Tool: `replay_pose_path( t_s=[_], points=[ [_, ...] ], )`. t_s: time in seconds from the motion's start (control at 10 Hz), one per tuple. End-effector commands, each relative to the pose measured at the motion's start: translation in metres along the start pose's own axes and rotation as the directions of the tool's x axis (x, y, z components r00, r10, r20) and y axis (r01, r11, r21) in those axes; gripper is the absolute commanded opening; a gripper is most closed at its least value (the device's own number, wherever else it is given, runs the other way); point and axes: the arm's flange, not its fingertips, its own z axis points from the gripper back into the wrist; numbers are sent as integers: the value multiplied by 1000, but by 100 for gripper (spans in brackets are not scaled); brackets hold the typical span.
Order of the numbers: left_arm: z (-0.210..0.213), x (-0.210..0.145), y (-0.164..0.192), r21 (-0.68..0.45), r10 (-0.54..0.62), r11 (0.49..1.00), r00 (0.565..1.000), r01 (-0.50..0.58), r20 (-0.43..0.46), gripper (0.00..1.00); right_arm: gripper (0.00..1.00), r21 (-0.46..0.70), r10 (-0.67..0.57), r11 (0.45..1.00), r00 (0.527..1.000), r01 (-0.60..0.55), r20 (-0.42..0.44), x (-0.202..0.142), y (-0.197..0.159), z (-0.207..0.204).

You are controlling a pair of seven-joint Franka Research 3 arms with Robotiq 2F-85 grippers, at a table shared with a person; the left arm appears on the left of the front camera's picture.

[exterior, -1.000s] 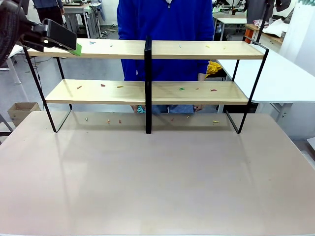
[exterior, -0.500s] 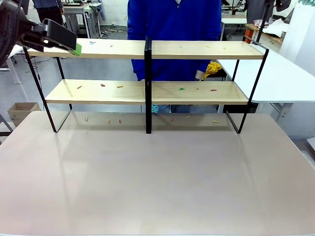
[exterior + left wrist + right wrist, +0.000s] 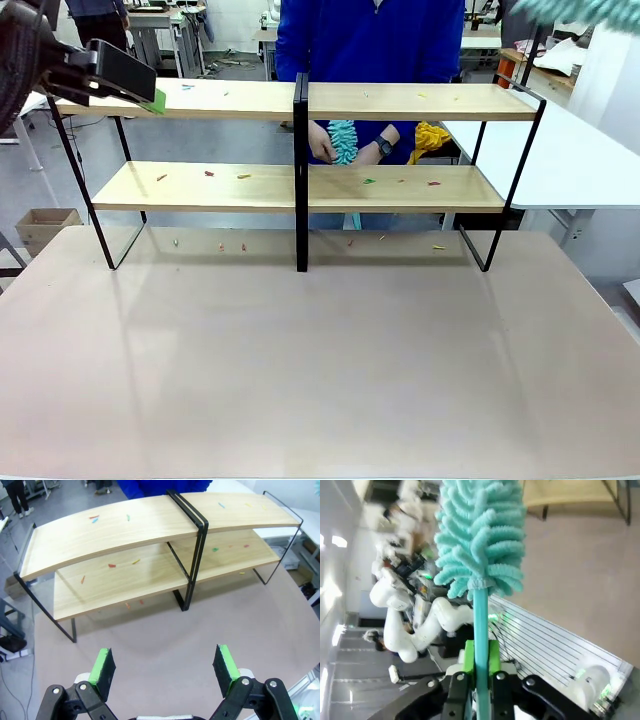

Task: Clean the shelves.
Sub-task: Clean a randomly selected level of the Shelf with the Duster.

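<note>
My right gripper [image 3: 480,662] clenched the handle of the duster [image 3: 481,540]; my left gripper [image 3: 165,666] hung released at the frame's bottom. Best, I judged: sweep the shelves [image 3: 450,102] end to end, lightly.

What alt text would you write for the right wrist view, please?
The right claw is shut on the thin handle of a fluffy teal duster, whose head rises through the upper middle. Behind it lie the beige table and a corner of the shelves.
</note>
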Motion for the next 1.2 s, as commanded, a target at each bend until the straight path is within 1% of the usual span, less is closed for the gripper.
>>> replay_pose_path(
  t_s=[0.0, 0.1, 0.2, 0.3, 0.4, 0.5, 0.6, 0.7, 0.9, 1.0, 1.1],
  points=[
    [2, 0, 0, 0, 2, 1000, 1000, -2, 6, 100, 12, -149, 92, 979, 952, -140, -292, -25, 30, -45],
    [2, 0, 0, 0, 2, 1000, 1000, -2, 6, 100, 12, -318, 29, 902, 776, -292, -631, -69, 41, -60],
    [2, 0, 0, 0, 2, 1000, 1000, -2, 6, 100, 12, -252, 158, 917, 860, -310, -485, -87, 50, -36],
    [2, 0, 0, 0, 2, 1000, 1000, -2, 6, 100, 12, -160, 9, 986, 960, -55, -278, -28, 39, -56],
    [2, 0, 0, 0, 2, 1000, 1000, -2, 6, 100, 12, -160, 9, 986, 960, -55, -278, -28, 39, -56],
    [2, 0, 0, 0, 2, 1000, 1000, -2, 6, 100, 12, -238, 37, 961, 915, -144, -401, -64, 47, -70],
    [2, 0, 0, 0, 2, 1000, 1000, -2, 6, 100, 12, -272, 42, 943, 882, -190, -469, -51, 50, -90],
    [2, 0, 0, 0, 2, 1000, 1000, -2, 6, 100, 12, -312, 33, 929, 886, -198, -463, -36, 49, -111],
    [2, 0, 0, 0, 2, 1000, 1000, -2, 6, 100, 12, -334, 64, 912, 886, -239, -459, -15, 41, -154],
    [2, 0, 0, 0, 2, 1000, 1000, -2, 6, 100, 12, -390, 48, 890, 900, -235, -433, -2, 34, -179],
    [2, 0, 0, 0, 2, 1000, 1000, -2, 6, 100, 12, -383, 68, 893, 911, -237, -407, 11, 23, -211]
  ],
)
